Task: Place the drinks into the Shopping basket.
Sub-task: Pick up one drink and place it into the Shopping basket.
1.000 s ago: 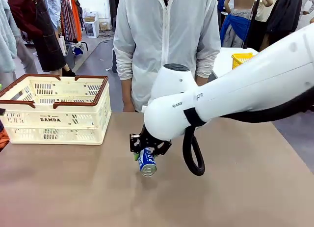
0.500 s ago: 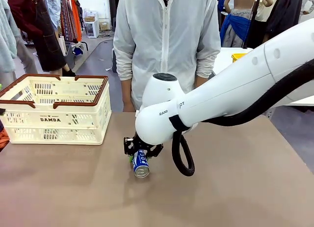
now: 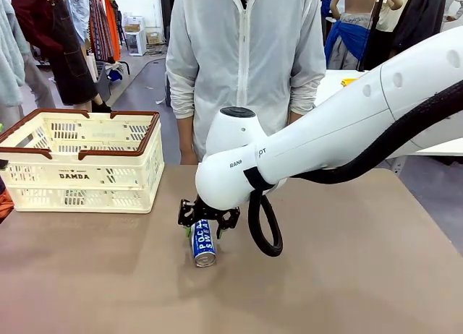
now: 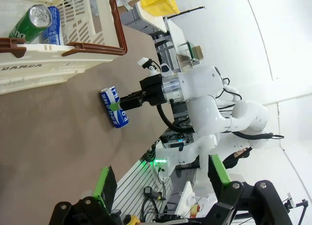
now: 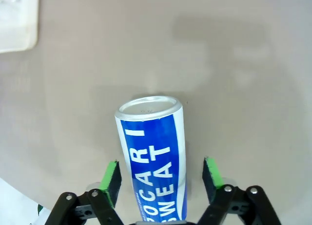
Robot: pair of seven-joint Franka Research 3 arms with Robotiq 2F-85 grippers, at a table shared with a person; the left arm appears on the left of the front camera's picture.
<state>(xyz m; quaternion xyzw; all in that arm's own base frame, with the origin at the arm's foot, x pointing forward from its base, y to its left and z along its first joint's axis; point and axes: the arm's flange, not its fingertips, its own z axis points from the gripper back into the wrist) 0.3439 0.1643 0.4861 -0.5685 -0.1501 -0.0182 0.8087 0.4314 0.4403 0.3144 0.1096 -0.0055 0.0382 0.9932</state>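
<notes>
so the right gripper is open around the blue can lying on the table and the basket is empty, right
Not quite: the basket is not empty. The left wrist view shows a green can and another blue one inside it. The rest holds: the right gripper stands open around the blue can lying on the table.

Bright, even indoor light, seemingly from overhead. Front view sharp; table (image 3: 347,276) shows soft diffuse shadows under the right arm (image 3: 340,131) and the can (image 3: 203,242). Far background slightly soft. Left wrist view is rolled sideways, with strong wide-angle bending at the edges and a washed-out white wall. Right wrist view: can (image 5: 153,152) crisp, faint shadow patches on the tabletop, mild glare on the can top, corners stretched.
</notes>
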